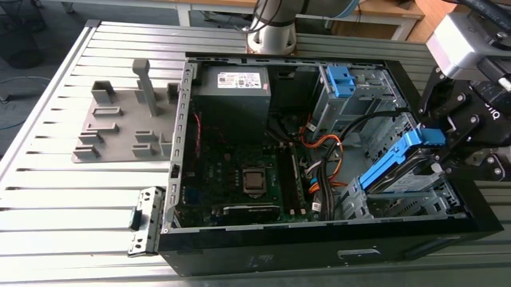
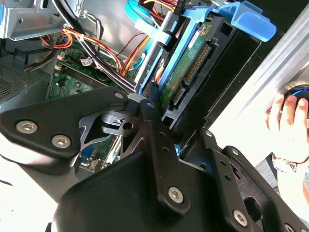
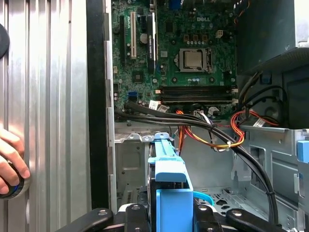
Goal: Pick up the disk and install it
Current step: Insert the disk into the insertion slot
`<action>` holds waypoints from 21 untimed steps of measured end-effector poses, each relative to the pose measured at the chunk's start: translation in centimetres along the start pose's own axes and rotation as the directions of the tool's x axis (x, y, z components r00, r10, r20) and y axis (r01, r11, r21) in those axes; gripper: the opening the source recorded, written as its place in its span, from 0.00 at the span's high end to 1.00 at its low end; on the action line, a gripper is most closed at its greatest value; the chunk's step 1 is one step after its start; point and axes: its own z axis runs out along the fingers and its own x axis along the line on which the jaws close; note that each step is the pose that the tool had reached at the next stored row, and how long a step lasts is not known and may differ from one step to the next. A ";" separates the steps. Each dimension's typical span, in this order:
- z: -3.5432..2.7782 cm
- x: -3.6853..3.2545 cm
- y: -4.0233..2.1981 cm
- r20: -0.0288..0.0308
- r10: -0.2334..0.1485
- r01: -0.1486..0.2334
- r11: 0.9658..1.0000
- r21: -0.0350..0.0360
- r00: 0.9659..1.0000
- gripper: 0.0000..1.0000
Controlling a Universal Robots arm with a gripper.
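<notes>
While the gripper (image 1: 436,145) stays pinched shut on the disk (image 1: 397,172) by its blue bracket (image 3: 169,183), the disk hangs tilted, low end in the cage (image 1: 395,205) at the case (image 1: 319,254) corner, exterior view's right; the tilt probably clears the cables (image 1: 363,121).

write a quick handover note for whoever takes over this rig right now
Gripper: shut on the disk, gripping it at its blue bracket, at the exterior view's right.
Disk: off the table and tilted. Its lower end is down at the silver drive cage inside the open computer case, and its upper end is raised.
Done: the disk is picked up and at the cage.
Left: it is not yet seated flat in the cage.
Note: a person's hand rests on the slatted table beside the case.
</notes>
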 end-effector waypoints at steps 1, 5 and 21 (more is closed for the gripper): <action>0.06 0.00 0.00 0.000 0.000 0.000 1.000 0.000 1.000 0.64; 0.30 0.02 0.00 0.000 0.000 0.000 1.000 0.000 1.000 0.64; 0.38 0.03 -0.01 0.000 0.000 0.000 1.000 0.000 1.000 0.56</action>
